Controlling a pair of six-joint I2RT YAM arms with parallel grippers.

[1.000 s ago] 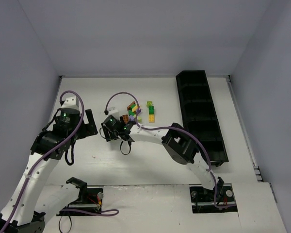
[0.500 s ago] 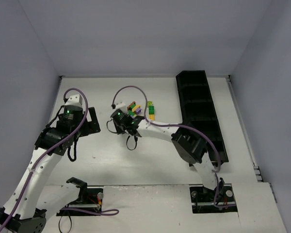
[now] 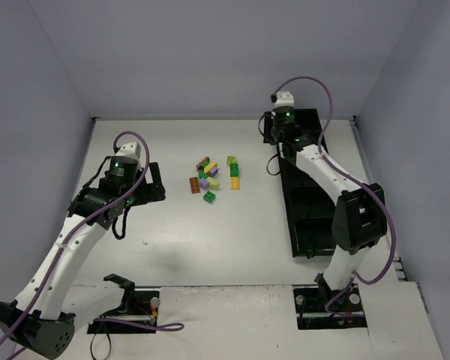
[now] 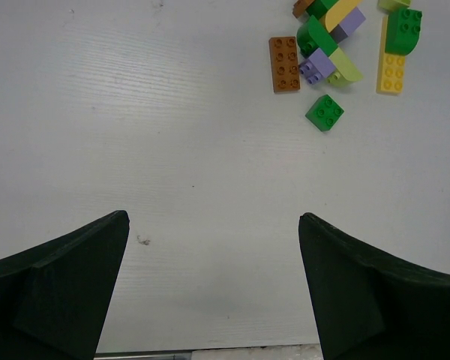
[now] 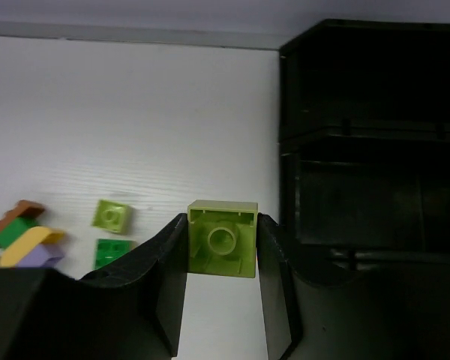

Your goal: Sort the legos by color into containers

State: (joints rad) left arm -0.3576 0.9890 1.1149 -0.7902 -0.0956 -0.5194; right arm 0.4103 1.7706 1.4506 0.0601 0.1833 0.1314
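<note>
Right wrist: right claw [image 5: 222,225] pinches a lime lego [image 5: 222,241] beside the black tray [image 5: 360,135]; left claw [image 4: 214,217] spread.

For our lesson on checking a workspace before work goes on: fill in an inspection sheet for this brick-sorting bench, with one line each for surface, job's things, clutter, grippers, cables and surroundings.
surface: white table, a few small specks.
job's things: loose legos clustered mid-table, in green, lime, yellow, brown and lilac; black tray of compartments along the right side, contents too dark to tell.
clutter: nothing seen.
grippers: left gripper open over bare table near the pile; right gripper shut on a lime brick, beside the tray's far end.
cables: purple cables loop off both arms, none touching the bricks.
surroundings: plain grey walls on three sides.
</note>
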